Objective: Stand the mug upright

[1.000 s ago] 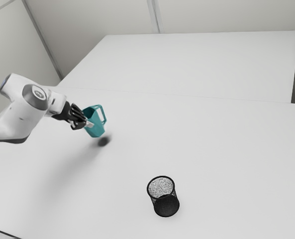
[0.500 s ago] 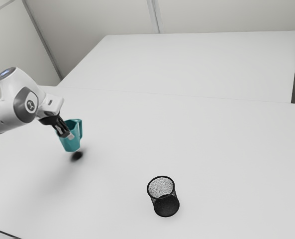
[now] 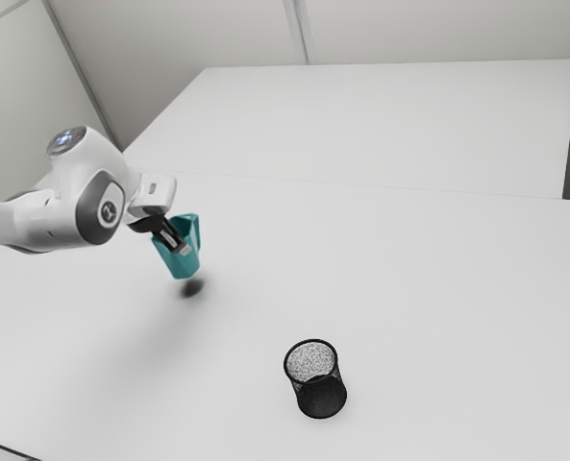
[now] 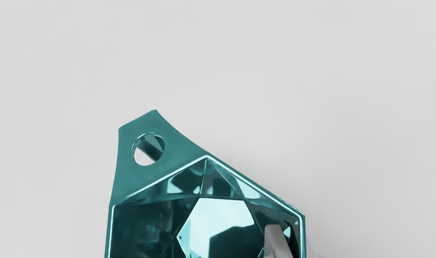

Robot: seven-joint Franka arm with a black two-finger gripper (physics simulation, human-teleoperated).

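All directions are read from the centre of the exterior view. The load is carried by a plain, matte white table point(image 3: 438, 288). Its surface is crossed by a faint seam point(image 3: 361, 185) at 12 o'clock, beyond which a second white section point(image 3: 390, 115) is presented. A black mesh cup point(image 3: 322, 397) is seated upright on the near section, just short of 6 o'clock, with its open rim facing up. A small dark shadow point(image 3: 191, 287) is cast on the surface at 8 o'clock.
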